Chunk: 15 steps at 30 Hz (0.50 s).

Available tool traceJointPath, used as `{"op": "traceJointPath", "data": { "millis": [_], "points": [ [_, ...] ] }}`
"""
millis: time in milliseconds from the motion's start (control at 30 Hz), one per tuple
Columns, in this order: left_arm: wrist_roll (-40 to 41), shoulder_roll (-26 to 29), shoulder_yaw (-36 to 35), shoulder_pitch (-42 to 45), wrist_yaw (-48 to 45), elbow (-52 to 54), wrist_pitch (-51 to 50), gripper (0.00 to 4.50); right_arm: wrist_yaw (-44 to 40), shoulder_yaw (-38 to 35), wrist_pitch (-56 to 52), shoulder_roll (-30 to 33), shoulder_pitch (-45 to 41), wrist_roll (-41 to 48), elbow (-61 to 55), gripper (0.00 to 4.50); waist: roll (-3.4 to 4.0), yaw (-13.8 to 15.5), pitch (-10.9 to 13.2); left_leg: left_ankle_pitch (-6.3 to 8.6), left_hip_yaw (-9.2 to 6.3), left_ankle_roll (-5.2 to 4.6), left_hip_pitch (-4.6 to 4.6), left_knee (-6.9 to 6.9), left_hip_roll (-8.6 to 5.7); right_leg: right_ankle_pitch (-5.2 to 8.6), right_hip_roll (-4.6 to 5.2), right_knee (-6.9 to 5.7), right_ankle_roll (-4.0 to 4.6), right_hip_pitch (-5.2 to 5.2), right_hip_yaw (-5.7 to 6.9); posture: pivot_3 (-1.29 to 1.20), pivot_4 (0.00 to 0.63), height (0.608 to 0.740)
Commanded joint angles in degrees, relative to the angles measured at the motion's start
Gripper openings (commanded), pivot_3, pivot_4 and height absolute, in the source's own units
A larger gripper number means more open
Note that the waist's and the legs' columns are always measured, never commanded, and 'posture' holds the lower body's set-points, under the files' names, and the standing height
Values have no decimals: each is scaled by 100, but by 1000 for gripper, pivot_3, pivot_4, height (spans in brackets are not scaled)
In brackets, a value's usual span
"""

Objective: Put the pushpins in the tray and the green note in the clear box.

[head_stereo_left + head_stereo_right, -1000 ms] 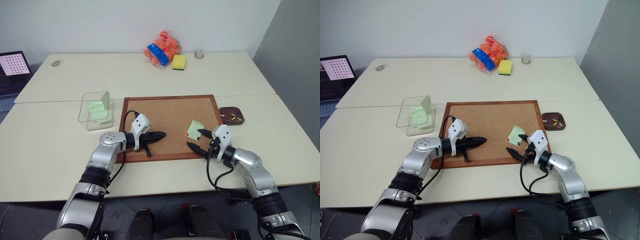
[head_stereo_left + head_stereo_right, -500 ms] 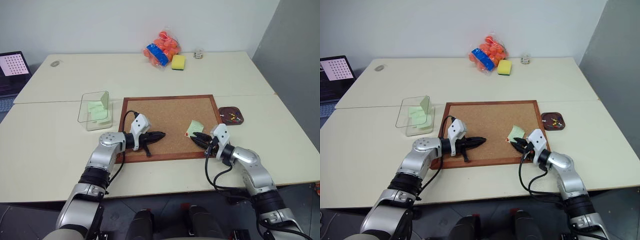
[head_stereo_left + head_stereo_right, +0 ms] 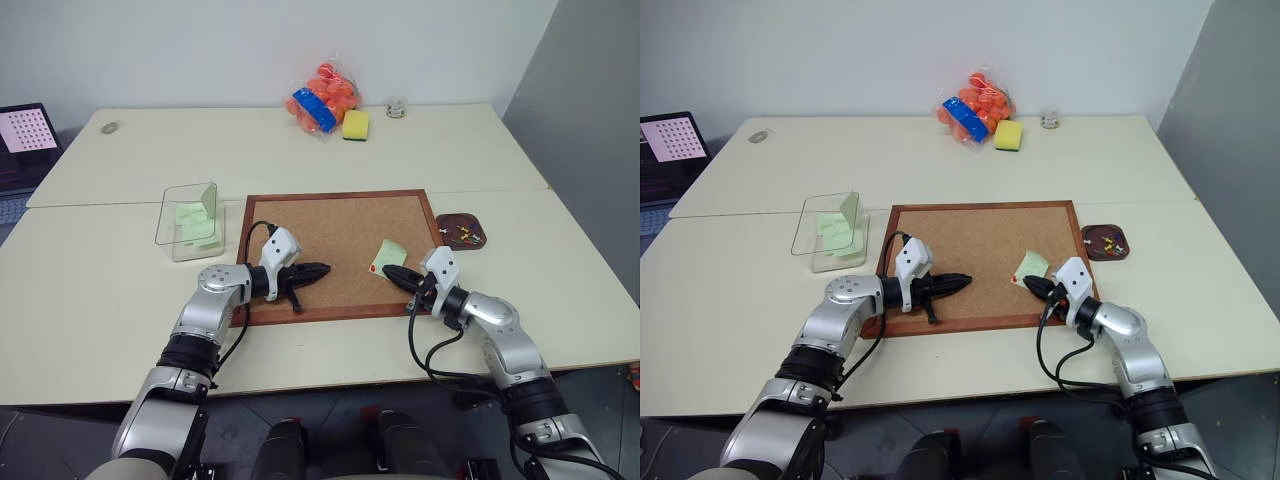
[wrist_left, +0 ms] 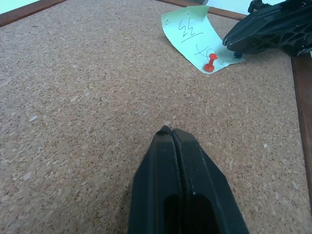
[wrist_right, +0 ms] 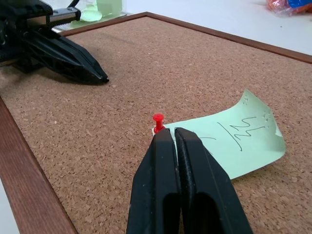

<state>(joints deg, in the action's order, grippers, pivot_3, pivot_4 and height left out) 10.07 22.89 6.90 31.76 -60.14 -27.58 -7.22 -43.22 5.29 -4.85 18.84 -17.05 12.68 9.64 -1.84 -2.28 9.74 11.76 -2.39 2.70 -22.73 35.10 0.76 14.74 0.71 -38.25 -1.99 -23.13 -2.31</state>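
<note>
Step in hand: unpinning the green note (image 5: 233,138) from the cork board (image 3: 330,225), pin-removal phase. The note lies on the board's right part, held down by a red pushpin (image 5: 158,120) at its near corner; the left wrist view also shows a blue pin head (image 4: 237,55) at the note's edge, right under the right gripper's tip (partly hidden, so can't say if it's pinched).

Right gripper (image 5: 171,134): fingers closed flush together, tips resting on the note's corner just beside the red pushpin. The red pin stands clear in front of the tips, not between them, so my read is that the close missed it or went for the blue one instead.

Left gripper (image 4: 169,132): fingers pressed shut, nothing between them, hovering low over bare cork on the board's left part, well apart from the note.

Other task things:
- tray (image 3: 462,232): on the surface just right of the board, several pushpins already in it
- clear box (image 3: 190,222): on the surface left of the board, green slips already inside

Next move, as I judge it: confirm whether a pin came away; if not, reopen and re-centre on the red pin's head, pull straight up, carry to the tray. Note goes to the clear box only once both pins are out (it would tear otherwise)
</note>
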Motion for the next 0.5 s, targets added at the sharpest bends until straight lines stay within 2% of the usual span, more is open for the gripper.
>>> {"op": "traceJointPath", "data": {
  "millis": [33, 367, 500],
  "points": [
    [-75, 76, 17, -114, 25, -25, -72, 0, 306, -559, -623, -154, -154, 752, -850, 23, 1, 0, 1, 0, -1, 0, -1, 0, 0, 0, 0, -1, 0, -2, 0, 0, 150, 740],
    [-80, 34, 35, -77, 15, -80, -32, 0, 614, -818, -1223, -150, -240, 1025, -1277, 23, 2, 3, 1, 0, -2, 0, -3, -1, 0, 0, 0, 0, 0, -2, 2, 0, 150, 740],
    [-83, 29, 42, -75, 2, -94, -12, 0, 1225, -1082, -945, -153, -462, 658, -847, 23, 2, 4, 1, 0, -2, 0, -3, -1, 0, 0, 0, 0, 0, -2, 2, 0, 150, 740]
  ]
}}
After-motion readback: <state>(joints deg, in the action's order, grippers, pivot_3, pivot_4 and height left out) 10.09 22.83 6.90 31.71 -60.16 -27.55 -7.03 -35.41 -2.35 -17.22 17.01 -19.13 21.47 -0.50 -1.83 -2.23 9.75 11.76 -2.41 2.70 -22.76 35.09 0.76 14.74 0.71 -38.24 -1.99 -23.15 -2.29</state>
